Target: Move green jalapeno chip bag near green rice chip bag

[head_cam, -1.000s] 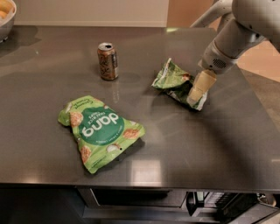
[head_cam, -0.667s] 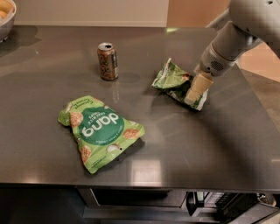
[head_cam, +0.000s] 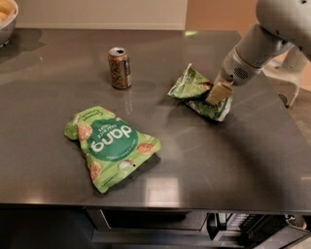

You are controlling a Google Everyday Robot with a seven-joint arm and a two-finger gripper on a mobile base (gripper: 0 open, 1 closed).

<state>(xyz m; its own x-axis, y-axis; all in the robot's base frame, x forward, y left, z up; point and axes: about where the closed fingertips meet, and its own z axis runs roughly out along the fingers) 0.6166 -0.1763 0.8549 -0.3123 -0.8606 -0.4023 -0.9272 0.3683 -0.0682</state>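
The crinkled, glossy dark green jalapeno chip bag (head_cam: 192, 87) has not moved: right of centre, well apart from the smooth light green rice chip bag (head_cam: 109, 146) at lower left. The tan gripper (head_cam: 218, 93) still rests on it; whether it grips, I cannot tell.

I see a dark grey countertop (head_cam: 48, 73) under soft glare, a pale wall (head_cam: 97, 12) behind it, and the gripper (head_cam: 218, 93) low over its right half.

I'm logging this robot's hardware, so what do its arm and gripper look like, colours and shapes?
The arm is smooth, rounded light-grey casing, narrowing to a cylindrical wrist with a small dark dotted patch. The gripper, at the green jalapeno chip bag, is beige and blocky. No cables show.
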